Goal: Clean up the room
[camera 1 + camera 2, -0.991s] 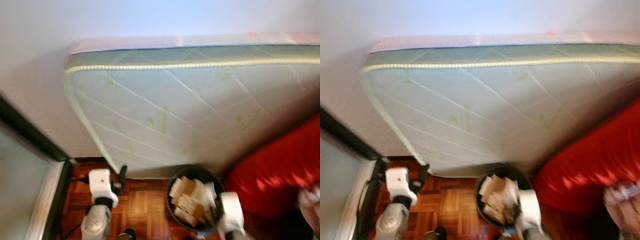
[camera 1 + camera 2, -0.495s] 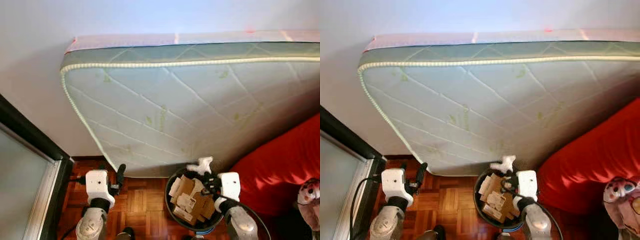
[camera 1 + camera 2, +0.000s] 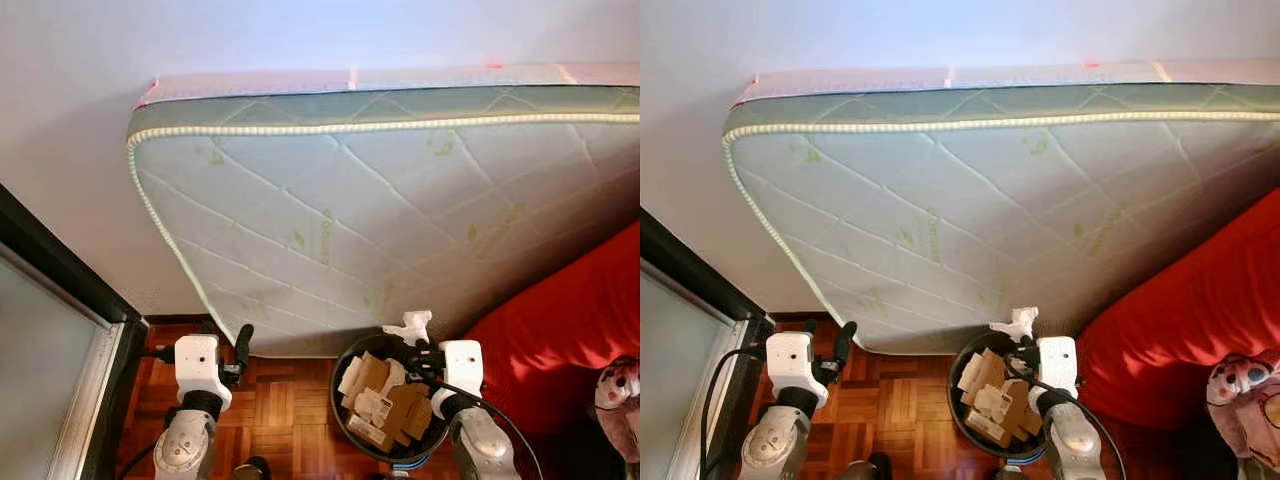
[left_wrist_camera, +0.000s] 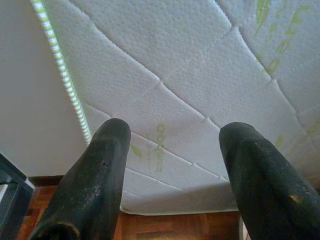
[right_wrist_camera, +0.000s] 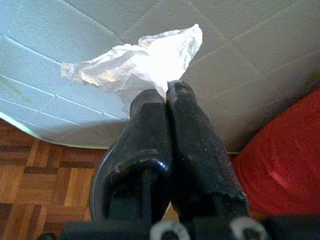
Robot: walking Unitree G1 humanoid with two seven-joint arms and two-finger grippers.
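Note:
My right gripper [image 3: 416,342] is shut on a crumpled white tissue [image 3: 410,326], which it holds just above the far rim of a black waste bin [image 3: 345,420] on the floor. In the right wrist view the white tissue [image 5: 145,62] sticks out past the closed fingertips [image 5: 167,97]. Several pieces of brown cardboard and paper [image 3: 385,405] fill the bin. My left gripper [image 3: 238,350] stands open over the parquet to the bin's left, with nothing between its fingers [image 4: 95,175].
A quilted white mattress [image 3: 400,210] leans against the wall right behind the bin. A red beanbag [image 3: 570,340] lies at the right with a patterned soft toy [image 3: 620,400] on it. A dark door frame [image 3: 70,290] runs along the left. Parquet floor [image 3: 280,400] lies between.
The right arm has come up from inside the bin; the tissue now shows in its gripper above the bin's rim. The head camera has shifted slightly. The left gripper has held its place.

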